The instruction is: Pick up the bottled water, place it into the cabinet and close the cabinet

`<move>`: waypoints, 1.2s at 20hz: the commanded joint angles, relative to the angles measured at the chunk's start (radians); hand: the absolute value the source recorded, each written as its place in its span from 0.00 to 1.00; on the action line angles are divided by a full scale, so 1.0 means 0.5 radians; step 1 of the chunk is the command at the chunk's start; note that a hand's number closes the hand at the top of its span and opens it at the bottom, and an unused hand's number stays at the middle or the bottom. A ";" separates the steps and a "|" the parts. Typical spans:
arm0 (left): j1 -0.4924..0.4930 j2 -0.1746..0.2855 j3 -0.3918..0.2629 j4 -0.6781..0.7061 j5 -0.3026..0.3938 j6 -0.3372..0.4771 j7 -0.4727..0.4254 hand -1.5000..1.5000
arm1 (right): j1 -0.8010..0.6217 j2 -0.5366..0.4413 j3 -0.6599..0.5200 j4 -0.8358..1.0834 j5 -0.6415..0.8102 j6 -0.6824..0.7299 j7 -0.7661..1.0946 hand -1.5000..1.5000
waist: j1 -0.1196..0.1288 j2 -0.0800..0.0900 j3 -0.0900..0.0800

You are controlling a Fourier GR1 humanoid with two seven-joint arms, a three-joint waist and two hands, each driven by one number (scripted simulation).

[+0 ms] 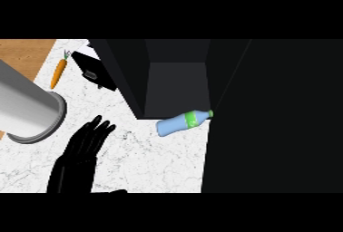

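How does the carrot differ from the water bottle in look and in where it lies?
The carrot is orange, thin and pointed; the bottle is pale blue with a green band and thicker. The carrot lies apart from the cabinet, the bottle right at its opening. Both lie on their sides on the counter.

The counter (pixel 154 158) is showing white marble with fine grey veining, and a wood surface (pixel 23 50) is showing orange-brown grain at upper left. The carrot (pixel 59 73) is appearing orange with a green top. The bottled water (pixel 181 123) is appearing pale blue with a green band and, seemingly, a green cap. The cabinet (pixel 174 81) is reading near-black, the left hand (pixel 84 147) plain black, and the large cylinder (pixel 26 106) pale grey
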 commanded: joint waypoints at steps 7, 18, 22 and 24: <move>0.312 0.204 0.242 -0.170 0.232 -0.213 -0.040 0.00 | -0.197 -0.149 0.438 -0.397 0.449 0.063 0.315 1.00 | 0.029 -0.019 -0.014; 0.559 0.439 0.438 -0.299 0.430 -0.496 -0.024 0.00 | -0.261 -0.019 0.804 -0.210 0.177 -0.173 0.385 1.00 | 0.176 0.015 -0.023; 0.572 0.475 0.465 -0.320 0.448 -0.598 -0.048 0.00 | -0.386 -0.019 0.832 -0.149 0.127 -0.197 0.413 1.00 | 0.257 0.042 -0.021; 0.549 0.495 0.485 -0.324 0.448 -0.608 -0.039 0.00 | -0.437 -0.019 0.825 -0.130 0.137 -0.233 0.451 1.00 | 0.277 0.052 -0.025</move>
